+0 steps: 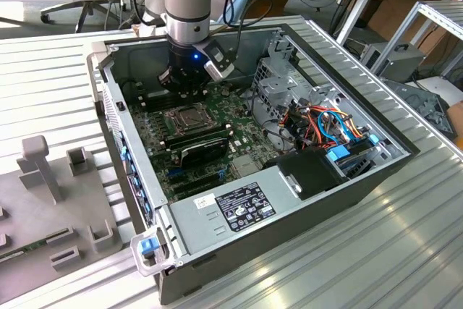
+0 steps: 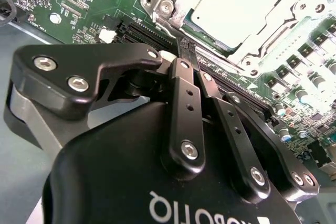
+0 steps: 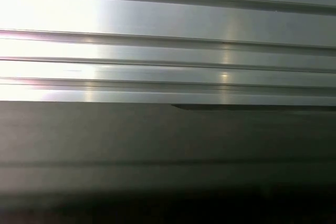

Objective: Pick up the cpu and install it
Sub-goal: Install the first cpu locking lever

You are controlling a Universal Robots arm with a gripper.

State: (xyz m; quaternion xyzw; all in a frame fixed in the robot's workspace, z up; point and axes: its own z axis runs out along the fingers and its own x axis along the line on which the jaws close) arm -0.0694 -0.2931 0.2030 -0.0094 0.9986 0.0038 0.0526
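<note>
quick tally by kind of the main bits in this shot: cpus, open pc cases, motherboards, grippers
cpu: 1, lying in the socket
open pc case: 1
green motherboard: 1
gripper: 1, above the board beside the socket
total: 4

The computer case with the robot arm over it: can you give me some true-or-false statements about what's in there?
1. The cpu sits in its socket on the green motherboard. True.
2. The computer case stands upright with its side shut. False: it lies open on the ribbed metal table.
3. The gripper hangs over the motherboard, close beside the cpu. True.
4. The coloured cables lie on the exterior view's left of the motherboard. False: they lie on its right.
</note>
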